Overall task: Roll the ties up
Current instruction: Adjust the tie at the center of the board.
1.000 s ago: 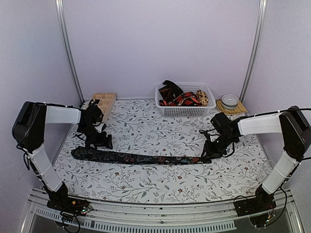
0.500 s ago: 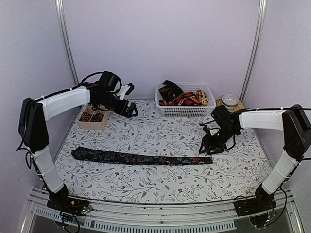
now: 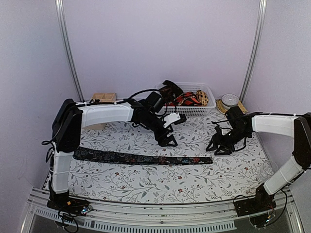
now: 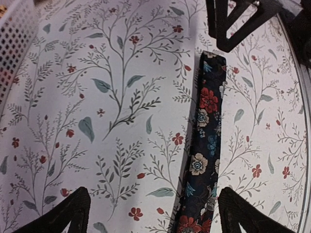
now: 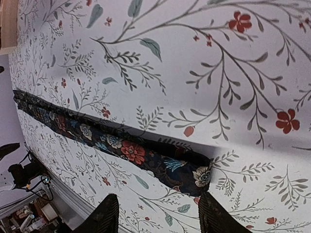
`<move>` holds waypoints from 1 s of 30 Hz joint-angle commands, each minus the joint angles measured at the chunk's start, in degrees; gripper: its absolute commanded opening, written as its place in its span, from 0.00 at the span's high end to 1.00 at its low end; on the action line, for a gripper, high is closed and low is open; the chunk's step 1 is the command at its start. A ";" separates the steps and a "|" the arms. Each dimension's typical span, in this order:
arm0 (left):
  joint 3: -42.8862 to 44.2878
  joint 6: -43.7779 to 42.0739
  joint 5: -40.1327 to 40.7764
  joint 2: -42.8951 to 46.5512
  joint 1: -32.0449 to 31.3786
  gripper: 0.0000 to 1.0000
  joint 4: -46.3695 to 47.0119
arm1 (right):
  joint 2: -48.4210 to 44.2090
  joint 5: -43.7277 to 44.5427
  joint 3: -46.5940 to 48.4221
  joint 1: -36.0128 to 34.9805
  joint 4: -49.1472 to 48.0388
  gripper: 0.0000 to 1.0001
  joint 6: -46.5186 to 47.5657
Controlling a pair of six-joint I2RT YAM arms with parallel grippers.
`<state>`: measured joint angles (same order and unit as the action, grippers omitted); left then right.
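dark floral tie (image 3: 141, 158) is lying flat on the patterned tablecloth (image 3: 146, 187), its long axis running left to right, narrow end pointing right. left gripper (image 3: 168, 141) and right gripper (image 3: 217, 147) are hovering spread apart, grasping nothing.

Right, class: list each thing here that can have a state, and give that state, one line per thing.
Tie: unrolled, lying flat.
Basket: holding a heap of ties.
Left claw: open, empty.
Right claw: open, empty.
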<state>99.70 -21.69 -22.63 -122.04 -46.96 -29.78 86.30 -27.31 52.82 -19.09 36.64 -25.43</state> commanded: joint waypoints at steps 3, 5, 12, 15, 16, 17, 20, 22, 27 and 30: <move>-1.46 -4.86 -2.54 -2.72 -4.36 0.09 4.39 | -4.66 -2.65 -6.71 0.50 -3.62 0.44 -3.17; -1.52 -5.75 -2.40 -3.80 -5.39 0.10 5.18 | -4.75 -2.09 -7.62 0.65 -3.68 0.44 -3.39; -1.54 -9.11 -2.93 -6.73 -7.80 0.15 4.84 | -4.87 -2.38 -10.28 1.29 -5.42 0.44 -4.56; -1.94 -9.09 -2.94 -7.67 -8.11 0.18 4.73 | -4.94 -3.00 -10.68 1.42 -6.52 0.44 -5.21; -2.01 -8.93 -2.61 -7.95 -8.26 0.19 4.93 | -4.92 -3.15 -10.66 1.41 -6.82 0.44 -5.38; -2.11 -8.90 -2.40 -8.30 -8.39 0.19 5.03 | -4.88 -3.21 -10.68 1.49 -7.10 0.44 -5.41; -2.07 -8.74 -1.46 -9.26 -8.87 0.21 5.20 | -4.58 -3.68 -10.58 1.51 -7.78 0.44 -5.64; -1.98 -8.72 -1.06 -9.88 -9.17 0.23 5.26 | -4.36 -3.96 -10.38 1.55 -8.05 0.44 -5.88; -2.63 -8.09 1.10 -11.29 -9.98 0.30 6.05 | -4.24 -4.57 -9.80 1.68 -8.31 0.44 -5.78; -3.54 -7.77 1.78 -11.54 -10.45 0.39 6.68 | -4.00 -4.71 -9.70 1.82 -8.25 0.45 -5.68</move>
<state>97.58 -29.87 -22.33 -132.14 -56.27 -25.02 86.08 -30.85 42.46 -17.82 29.32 -30.87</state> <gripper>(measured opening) 0.660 0.556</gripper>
